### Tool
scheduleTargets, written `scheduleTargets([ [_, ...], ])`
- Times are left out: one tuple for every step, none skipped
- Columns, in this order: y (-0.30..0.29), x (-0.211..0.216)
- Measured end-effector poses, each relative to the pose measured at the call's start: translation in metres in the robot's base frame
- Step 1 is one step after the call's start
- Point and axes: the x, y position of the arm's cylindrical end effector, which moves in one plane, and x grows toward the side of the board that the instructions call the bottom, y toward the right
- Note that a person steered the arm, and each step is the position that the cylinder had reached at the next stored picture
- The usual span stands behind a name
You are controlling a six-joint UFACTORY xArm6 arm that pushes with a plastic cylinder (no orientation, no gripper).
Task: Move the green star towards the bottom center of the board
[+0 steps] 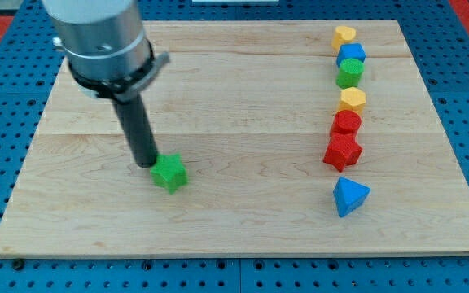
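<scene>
With no hand to open or close, the rod's tip touches the upper-left edge of the green star, left of the board centre, so the push is underway and should continue down-right toward bottom centre.

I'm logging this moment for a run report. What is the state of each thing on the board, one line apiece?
my tip: down at the board, touching the green star's upper-left side.
green star: flat, left of centre.
yellow block: heads the right column.
blue block: touches it below.
green block: next down.
yellow block: below a small gap.
red block: next down.
red star: below it.
blue triangle: lowest, apart.
</scene>
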Motion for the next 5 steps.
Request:
scheduleTargets([
  [0.056,0.018],
  [0.017,0.025],
  [0.094,0.052],
  [0.143,0.052],
  [0.143,0.052],
])
